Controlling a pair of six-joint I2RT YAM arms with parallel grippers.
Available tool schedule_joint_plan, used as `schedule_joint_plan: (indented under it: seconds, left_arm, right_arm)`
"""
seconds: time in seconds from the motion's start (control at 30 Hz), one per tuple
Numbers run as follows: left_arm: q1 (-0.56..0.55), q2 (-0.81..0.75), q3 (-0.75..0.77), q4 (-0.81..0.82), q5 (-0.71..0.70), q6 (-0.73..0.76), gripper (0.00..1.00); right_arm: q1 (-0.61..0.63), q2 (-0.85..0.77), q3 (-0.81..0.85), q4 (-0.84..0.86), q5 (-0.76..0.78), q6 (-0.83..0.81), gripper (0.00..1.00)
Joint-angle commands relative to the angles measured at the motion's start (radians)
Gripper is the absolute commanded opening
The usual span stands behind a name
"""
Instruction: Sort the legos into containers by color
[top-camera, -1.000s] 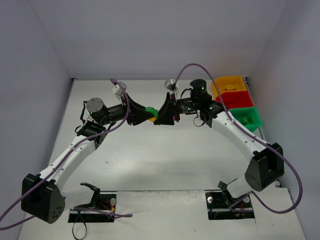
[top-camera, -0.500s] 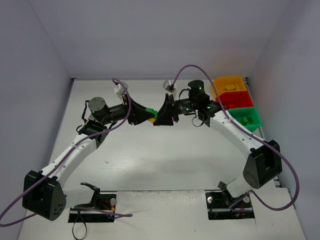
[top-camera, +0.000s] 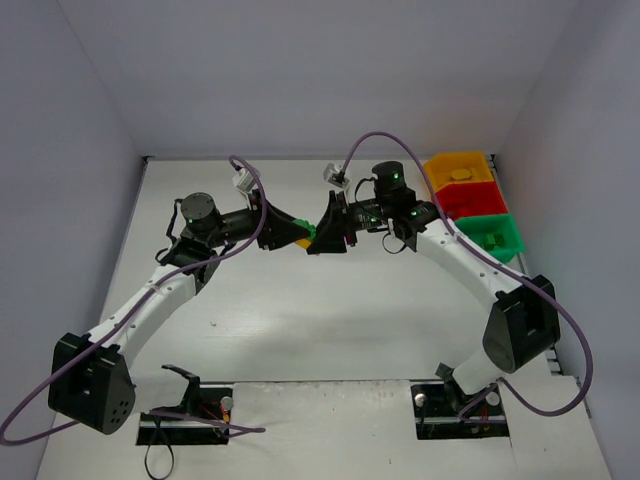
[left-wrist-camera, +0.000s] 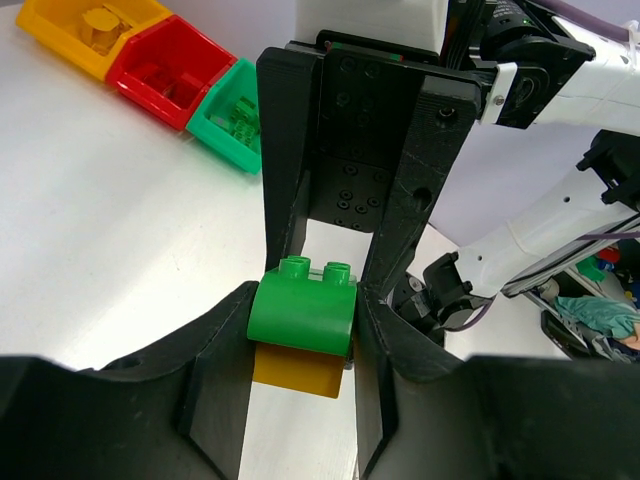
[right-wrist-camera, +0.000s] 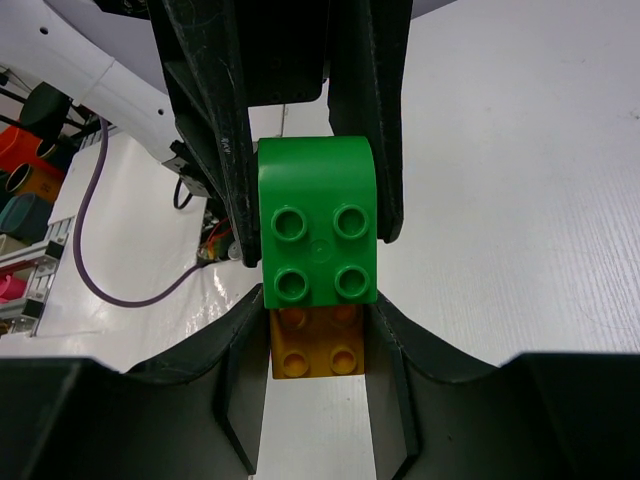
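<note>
**Lego pair (top-camera: 309, 236) clamped between both arms above the bench**

The Lego pair hung in the air over the middle of the bench (top-camera: 300, 310), a green brick (left-wrist-camera: 303, 312) stacked on a yellow-orange brick (left-wrist-camera: 298, 372). I saw the left fingers (left-wrist-camera: 215, 380) clenched on the stack from one side and the right fingers (right-wrist-camera: 235, 380) clenched on it from the opposite side, the two sets interleaved tip to tip. At the far right edge stood a yellow-orange bin (top-camera: 440, 165), a red bin (top-camera: 448, 200) and a green bin (top-camera: 510, 228) in a touching row, well apart from the pair. Each held bricks of its own color.
</note>
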Motion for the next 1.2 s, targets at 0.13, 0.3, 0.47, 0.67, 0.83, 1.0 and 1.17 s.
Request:
schedule_joint_plan:
  seconds: [0.13, 0.3, 0.47, 0.67, 0.83, 1.0, 1.17]
  left_arm:
    - [-0.006, -0.014, 0.060, 0.098, 0.021, 0.000, 0.13]
    - [-0.004, -0.027, 0.054, 0.106, 0.009, 0.005, 0.13]
    - [-0.006, -0.047, 0.044, 0.109, -0.039, 0.031, 0.14]
    - [0.002, -0.060, 0.051, 0.080, -0.060, 0.054, 0.14]
    - [0.009, -0.096, 0.012, 0.006, -0.076, 0.111, 0.14]
    - [0.009, -0.155, -0.048, -0.067, -0.100, 0.131, 0.14]
    - [0.009, -0.211, -0.097, -0.126, -0.117, 0.125, 0.14]
  right_arm:
    - [0.028, 0.022, 0.041, -0.040, -0.001, -0.074, 0.00]
    - [0.040, 0.045, 0.010, -0.081, 0.043, -0.093, 0.00]
    - [0.040, 0.104, 0.004, -0.190, 0.135, -0.117, 0.00]
    - [-0.001, 0.114, 0.004, -0.222, 0.310, -0.098, 0.00]
    - [-0.194, 0.100, 0.056, -0.219, 0.516, -0.024, 0.00]
    - [-0.395, 0.117, 0.171, -0.205, 0.833, -0.024, 0.00]
    - [-0.550, 0.235, 0.349, -0.162, 0.958, 0.004, 0.00]
